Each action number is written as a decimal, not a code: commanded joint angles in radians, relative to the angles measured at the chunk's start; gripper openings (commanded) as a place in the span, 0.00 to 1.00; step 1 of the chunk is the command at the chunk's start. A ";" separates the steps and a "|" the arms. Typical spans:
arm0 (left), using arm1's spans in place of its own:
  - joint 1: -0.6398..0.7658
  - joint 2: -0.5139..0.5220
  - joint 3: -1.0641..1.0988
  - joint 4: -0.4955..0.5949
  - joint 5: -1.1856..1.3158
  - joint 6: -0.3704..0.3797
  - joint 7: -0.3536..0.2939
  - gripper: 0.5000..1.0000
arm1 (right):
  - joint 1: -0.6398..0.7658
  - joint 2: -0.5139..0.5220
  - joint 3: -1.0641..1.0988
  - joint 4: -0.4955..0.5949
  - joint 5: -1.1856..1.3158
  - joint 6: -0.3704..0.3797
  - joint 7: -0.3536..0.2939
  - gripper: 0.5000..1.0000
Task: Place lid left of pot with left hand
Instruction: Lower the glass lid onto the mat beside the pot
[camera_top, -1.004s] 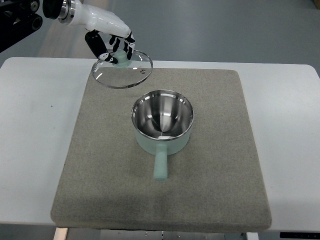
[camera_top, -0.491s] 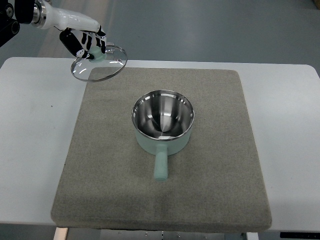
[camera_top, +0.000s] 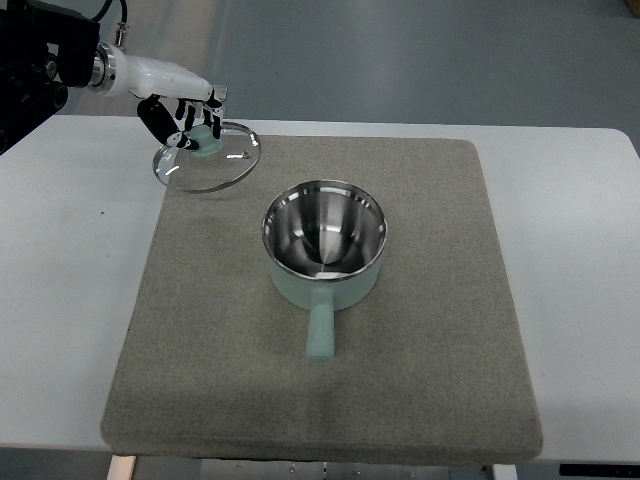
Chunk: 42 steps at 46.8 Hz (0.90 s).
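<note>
A white table (camera_top: 70, 300) carries a grey mat (camera_top: 420, 330) that covers most of it. Mid-mat sits a pale green pot (camera_top: 325, 245) (steel inside, handle toward the camera), uncovered. At the mat's far left corner, up and left of the pot, rests the glass lid (camera_top: 207, 157), tilted. The left hand (camera_top: 185, 108) grips its green knob from above, fingers curled around it.

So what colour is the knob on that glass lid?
Pale mint green, matching the pot; the top view shows the lid's knob under the left hand.
</note>
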 joint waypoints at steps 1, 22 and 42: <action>0.007 -0.015 0.002 0.001 0.002 0.001 0.000 0.00 | 0.000 0.000 0.001 0.001 0.000 0.000 0.000 0.84; 0.029 -0.121 0.081 0.071 -0.010 0.065 0.004 0.00 | 0.000 0.000 0.001 0.001 0.000 0.000 0.000 0.84; 0.060 -0.130 0.079 0.099 -0.015 0.084 0.004 0.00 | 0.000 0.000 -0.001 0.001 0.000 0.000 0.000 0.84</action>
